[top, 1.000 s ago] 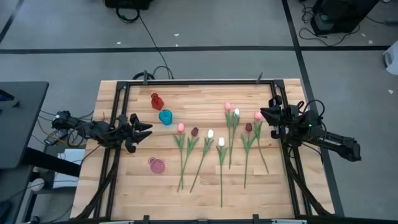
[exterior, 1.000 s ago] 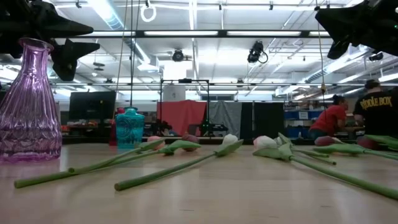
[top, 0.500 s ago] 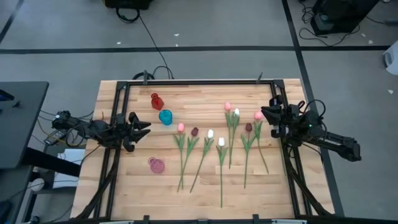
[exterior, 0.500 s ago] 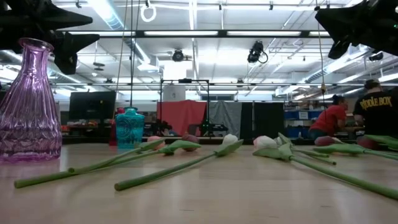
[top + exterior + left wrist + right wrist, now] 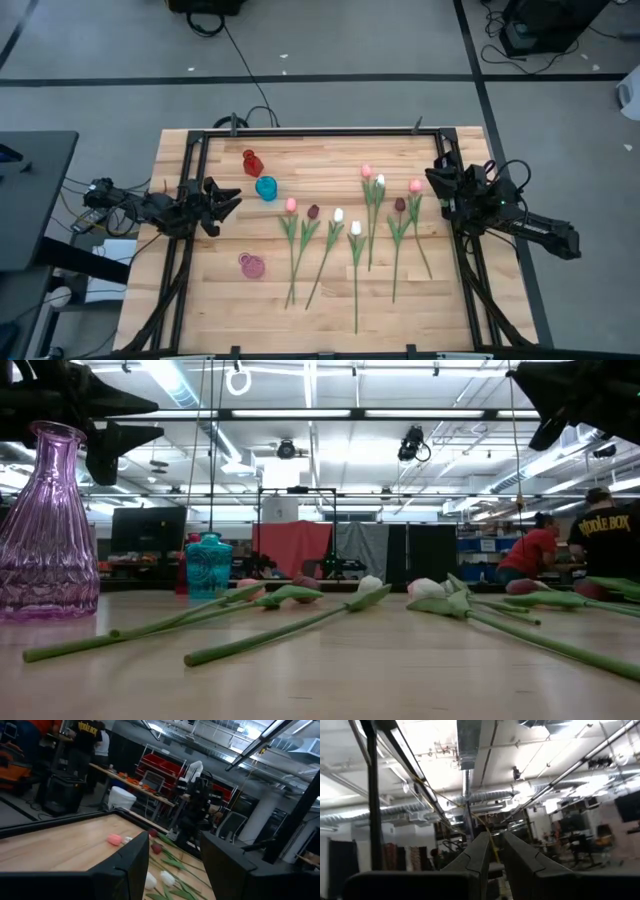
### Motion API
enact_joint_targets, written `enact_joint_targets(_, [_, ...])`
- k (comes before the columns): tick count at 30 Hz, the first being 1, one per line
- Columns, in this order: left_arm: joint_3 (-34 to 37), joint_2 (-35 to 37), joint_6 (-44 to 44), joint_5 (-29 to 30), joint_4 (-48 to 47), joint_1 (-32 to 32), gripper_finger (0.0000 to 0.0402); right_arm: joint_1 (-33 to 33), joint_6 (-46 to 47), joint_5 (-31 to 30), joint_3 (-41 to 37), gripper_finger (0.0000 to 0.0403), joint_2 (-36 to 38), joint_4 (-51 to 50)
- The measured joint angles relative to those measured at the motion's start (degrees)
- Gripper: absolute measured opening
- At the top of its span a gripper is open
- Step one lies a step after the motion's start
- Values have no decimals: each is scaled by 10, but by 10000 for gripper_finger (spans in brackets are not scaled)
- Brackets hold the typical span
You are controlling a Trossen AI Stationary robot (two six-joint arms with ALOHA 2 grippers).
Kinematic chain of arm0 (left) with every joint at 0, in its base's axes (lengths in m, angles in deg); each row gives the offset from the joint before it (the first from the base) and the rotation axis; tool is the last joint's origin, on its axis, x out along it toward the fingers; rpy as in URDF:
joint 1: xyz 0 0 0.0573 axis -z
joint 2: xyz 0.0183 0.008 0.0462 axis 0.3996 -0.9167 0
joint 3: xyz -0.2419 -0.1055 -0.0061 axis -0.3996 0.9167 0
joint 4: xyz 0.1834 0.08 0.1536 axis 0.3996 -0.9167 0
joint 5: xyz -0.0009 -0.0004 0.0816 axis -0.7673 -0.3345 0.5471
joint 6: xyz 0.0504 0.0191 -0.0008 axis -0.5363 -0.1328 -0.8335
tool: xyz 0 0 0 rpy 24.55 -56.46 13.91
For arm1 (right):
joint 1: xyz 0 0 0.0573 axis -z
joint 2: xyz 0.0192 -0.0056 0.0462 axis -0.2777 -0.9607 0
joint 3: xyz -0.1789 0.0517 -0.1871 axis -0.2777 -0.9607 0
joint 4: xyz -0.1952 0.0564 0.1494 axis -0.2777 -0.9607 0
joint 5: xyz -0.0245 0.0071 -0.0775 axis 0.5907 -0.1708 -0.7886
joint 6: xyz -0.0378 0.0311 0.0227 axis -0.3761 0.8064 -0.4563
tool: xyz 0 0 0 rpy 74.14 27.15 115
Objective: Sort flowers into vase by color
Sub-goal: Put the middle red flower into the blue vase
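Several artificial tulips [image 5: 352,232] lie flat on the wooden table, side by side, stems pointing to the near edge. Their heads are pink [image 5: 291,205], white [image 5: 339,214] and dark maroon [image 5: 313,211]. Three small vases stand left of them: red [image 5: 251,162], teal [image 5: 266,188] and pink glass [image 5: 251,265]. My left gripper [image 5: 225,208] hovers open at the table's left side, left of the teal vase. My right gripper [image 5: 434,178] hovers nearly shut at the right side, just right of a pink tulip head [image 5: 415,186]. The right wrist view looks up at the ceiling past nearly shut fingers [image 5: 480,851].
A black frame rail [image 5: 310,131] runs round the table top. Bare wood lies between the pink glass vase and the tulip stems and along the near edge. In the low view the pink glass vase [image 5: 45,525] stands close, and people [image 5: 528,550] are in the room behind.
My right gripper has risen a little and turned slightly. My left gripper has shifted slightly and stays open. The flowers and vases have not moved.
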Motion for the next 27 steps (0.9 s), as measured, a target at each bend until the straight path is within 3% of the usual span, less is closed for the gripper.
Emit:
enact_joint_targets(7, [0, 0, -28, 11, 58, 0, 182, 0, 7, -136, 0, 67, -3, -8])
enact_joint_targets(17, [-7, -13, -76, 15, 67, 0, 182, -2, 52, -88, 6, 67, -15, -27])
enact_joint_targets(20, [-34, -48, -78, 58, 43, -2, 182, -8, 67, -44, 54, 64, -66, -132])
enact_joint_targets(27, [-132, -180, -73, 67, -28, -28, 182, -35, 95, -83, 201, 57, -298, -350])
